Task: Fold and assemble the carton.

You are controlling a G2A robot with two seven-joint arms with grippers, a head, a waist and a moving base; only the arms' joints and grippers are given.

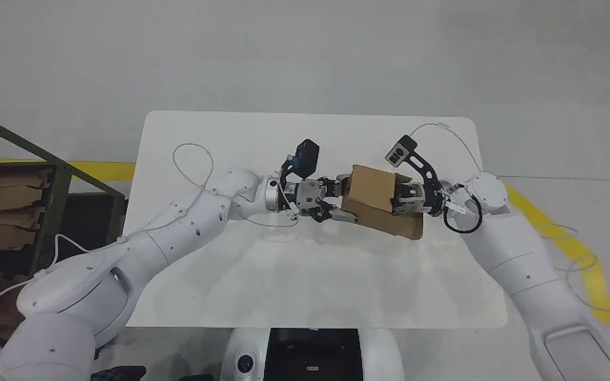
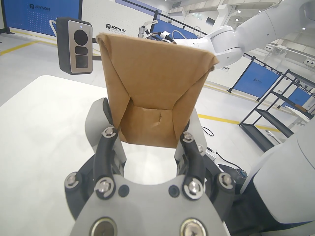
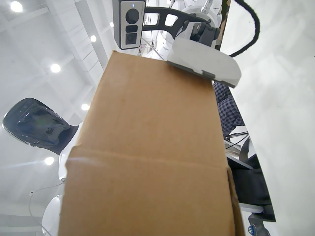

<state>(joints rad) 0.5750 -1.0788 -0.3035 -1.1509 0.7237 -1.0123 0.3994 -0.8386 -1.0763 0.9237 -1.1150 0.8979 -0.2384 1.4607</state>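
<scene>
A white table [image 1: 238,276] with rounded corners stands on pale floor [image 1: 286,57].

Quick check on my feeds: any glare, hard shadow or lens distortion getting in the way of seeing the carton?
Top view: even light, no hard shadow or glare on the carton. Left wrist view: carton evenly lit; the wide lens skews the shelf rack at the edge. Right wrist view: ceiling lamps flare behind, and a pale streak of glare lies along the carton's fold line.

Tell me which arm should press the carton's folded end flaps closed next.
Right, probably. The left pincer holds the flapped end of the carton, fingers at both sides; the right pincer sits at the far end.
</scene>
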